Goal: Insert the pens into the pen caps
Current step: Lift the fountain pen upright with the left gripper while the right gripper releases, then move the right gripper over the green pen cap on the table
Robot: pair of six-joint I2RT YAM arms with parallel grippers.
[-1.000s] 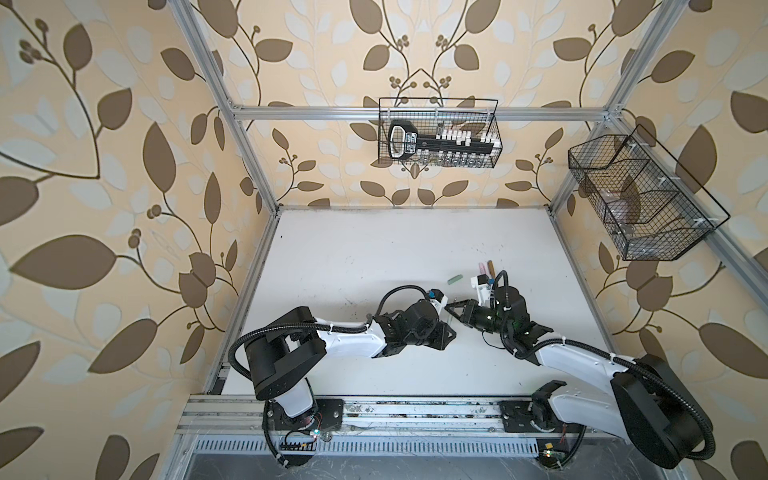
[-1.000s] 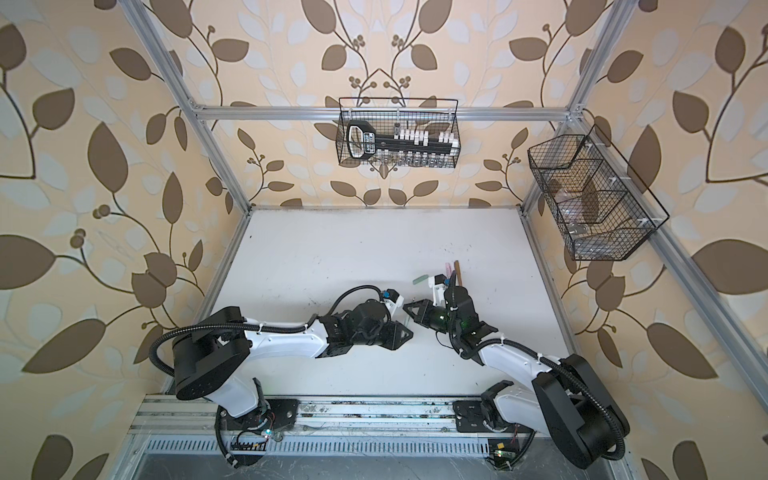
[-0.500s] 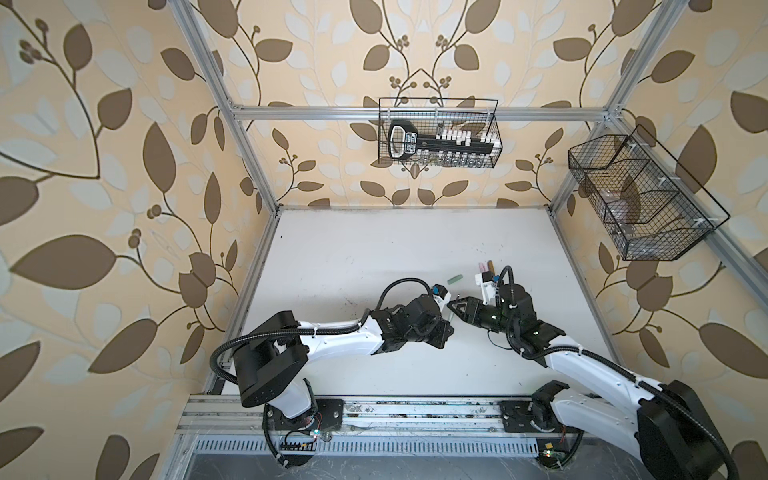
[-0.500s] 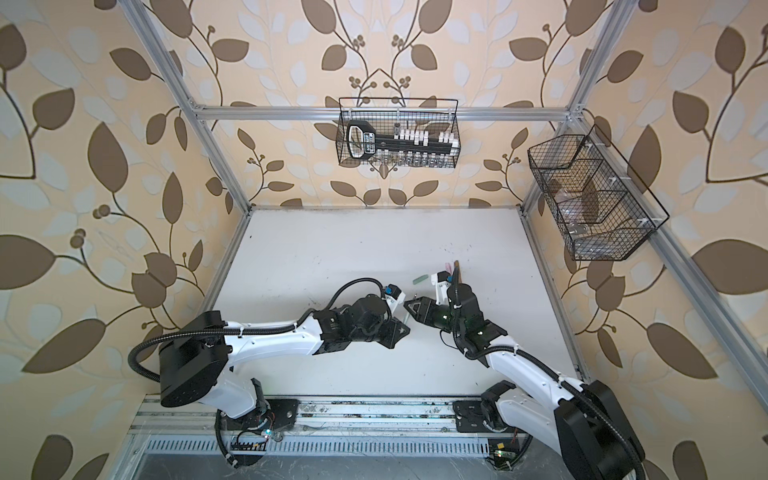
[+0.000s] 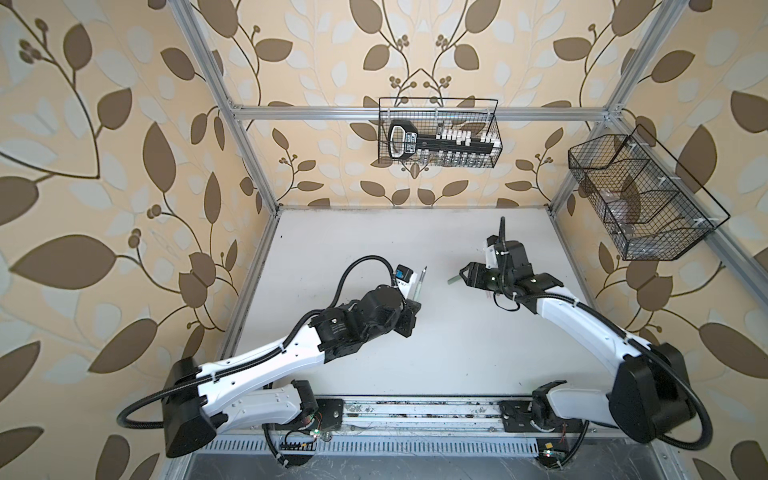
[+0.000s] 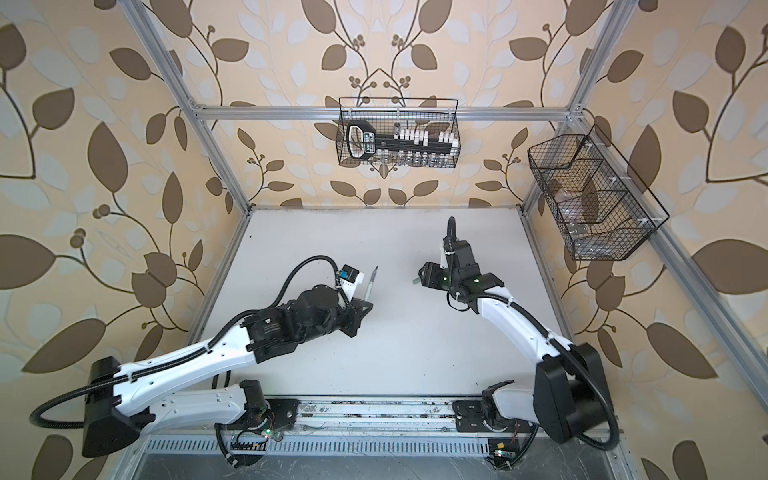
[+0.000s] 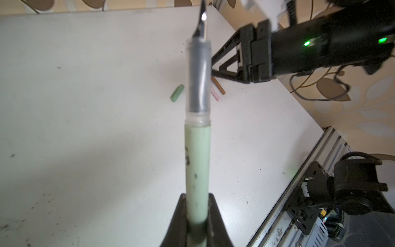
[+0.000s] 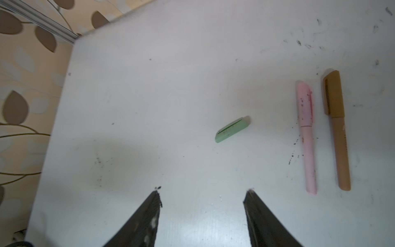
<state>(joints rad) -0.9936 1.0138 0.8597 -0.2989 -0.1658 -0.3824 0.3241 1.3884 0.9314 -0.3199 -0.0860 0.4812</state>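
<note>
Right wrist view looks down past the right gripper (image 8: pixel 203 197), whose jaws stand wide apart with nothing between them, onto the white table (image 8: pixel 139 89), which is scuffed with dark specks. On it lies the green cap (image 8: pixel 232 130), alone and slightly askew, with a thin dark line along its side. Well to one side of it the pink pen (image 8: pixel 306 136) and the brown pen (image 8: pixel 336 130) lie nearly parallel, close but not touching, each with its cap on. Left wrist view shows what that one does not: the left gripper (image 7: pixel 197 200) clamped on the barrel of the green pen (image 7: pixel 197 162), which is uncapped, its clear grip section and dark nib pointing away from the jaws and held off the table. That grip section stands in the way (it covers part of the pink and brown pens behind it), while the green cap shows clear beside it. Dark smudges on the green barrel may be print, but I cannot read them. In both top views the two grippers are apart, the green cap shows just off the right one's tips, and the right arm hides most of the pink and brown pens. A wire basket (image 5: pixel 438 137) on the back wall holds a black rack (image 5: pixel 444 143) with a label too small to read; a second basket (image 5: pixel 640 199) hangs on the right wall.
</note>
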